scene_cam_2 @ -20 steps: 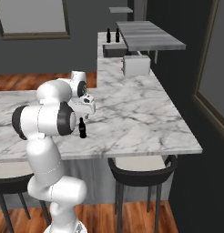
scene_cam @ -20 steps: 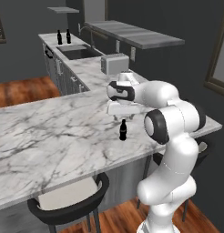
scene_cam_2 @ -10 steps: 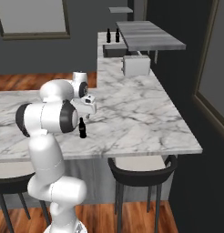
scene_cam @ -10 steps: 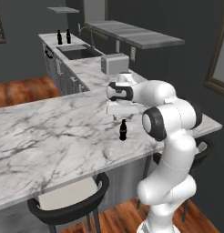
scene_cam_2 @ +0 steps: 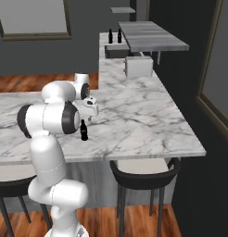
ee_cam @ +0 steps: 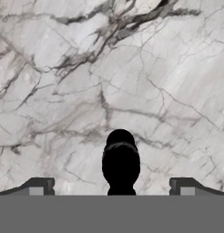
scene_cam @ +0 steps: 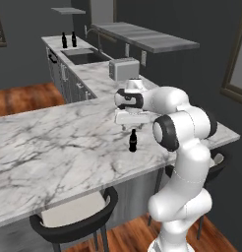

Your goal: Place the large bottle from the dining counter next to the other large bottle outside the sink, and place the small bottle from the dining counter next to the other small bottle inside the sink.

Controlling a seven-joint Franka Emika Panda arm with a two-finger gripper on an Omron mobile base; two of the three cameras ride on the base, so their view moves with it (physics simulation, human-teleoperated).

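- Nothing on the worktop has shifted since the earlier frames; the arm has barely altered its pose, and the gripper [scene_cam: 130, 129] still hangs directly above the small black bottle [scene_cam: 133, 141].
- Gripper state: jaws spread wide. From the hand camera the two fingertips [ee_cam: 41, 185] sit far apart on either side of the bottle's cap [ee_cam: 120, 159], touching neither it nor each other.
- That short black bottle stands upright on the dining counter [scene_cam: 54, 142], near the counter's front edge on the robot's side, just ahead of the arm's elbow; the right base camera shows it [scene_cam_2: 83, 130] close to the same edge, beside the arm's dark joint.
- Seen from above, the bottle sits midway between the fingertips, slightly toward the bottom of the hand camera's frame, with veined marble [ee_cam: 109, 68] all around it.
- A silver toaster [scene_cam: 124, 69] rests farther along the worktop, where the marble turns toward the sink [scene_cam: 86, 56].
- At the far end of the worktop, beyond the sink's back edge, two dark bottles [scene_cam: 69, 40] stand side by side; they are too small to tell which is which.
- A thin dark faucet [scene_cam: 92, 33] curves up beside the basin.
- Black stools [scene_cam: 76, 221] are tucked under the counter's front overhang.
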